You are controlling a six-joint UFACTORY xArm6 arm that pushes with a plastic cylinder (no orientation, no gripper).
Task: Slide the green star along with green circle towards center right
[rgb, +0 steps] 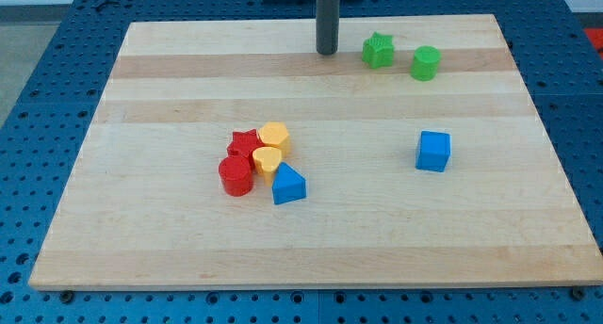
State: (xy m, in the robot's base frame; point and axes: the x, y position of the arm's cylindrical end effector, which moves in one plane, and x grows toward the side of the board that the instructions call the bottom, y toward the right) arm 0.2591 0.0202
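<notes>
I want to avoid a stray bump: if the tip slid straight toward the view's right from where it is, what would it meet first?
Probably the green star, right of my tip; the green circle lies beyond.

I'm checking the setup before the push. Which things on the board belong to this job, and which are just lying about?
Job: green star, green circle, my tip just to the star's left in the view.

Lying about: blue cube, blue triangle, red star, red cylinder, yellow hexagon, yellow heart.

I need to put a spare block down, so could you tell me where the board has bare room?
Bare: the view's left, along the bottom edge, and between the cluster and blue cube. Crowded: the red-yellow-blue cluster, and top right by my tip, green star, green circle.
</notes>
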